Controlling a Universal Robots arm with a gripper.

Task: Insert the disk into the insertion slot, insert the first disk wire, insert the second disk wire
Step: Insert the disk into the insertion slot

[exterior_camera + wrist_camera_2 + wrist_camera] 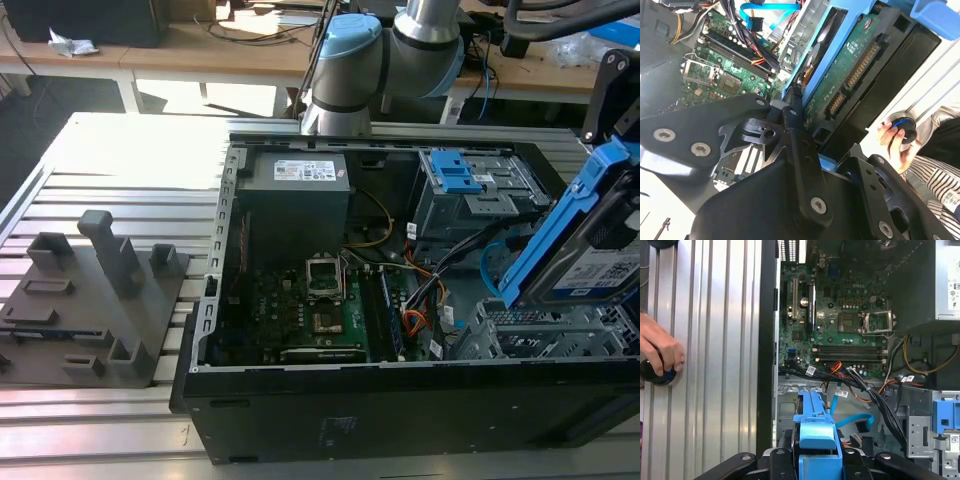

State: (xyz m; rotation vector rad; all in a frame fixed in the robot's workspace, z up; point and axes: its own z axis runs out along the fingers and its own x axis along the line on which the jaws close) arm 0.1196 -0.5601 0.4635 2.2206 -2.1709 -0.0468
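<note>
The disk (592, 252), a silver drive in a bright blue caddy, hangs tilted above the case's near corner at the exterior view's right. My gripper (816, 459) is shut on the disk, black fingers (796, 131) clamping the caddy's edges. The disk's green circuit-board underside (850, 65) shows in the second wrist view. Just under it lies the insertion slot (540, 338), a grey perforated cage. The first disk wire (839, 369), orange, red and black, runs over the motherboard edge. The second disk wire (856, 420), a flat light-blue cable, curls loose beside the cage.
The open computer case (400, 400) lies on a slatted metal table (110, 170). A taller grey cage with blue latches (462, 180) stands behind the slot. Thick black cables (875, 400) cross the bay. A person's hand (659, 349) rests on a black knob beside the case. A grey fixture (95, 300) sits at the exterior view's left.
</note>
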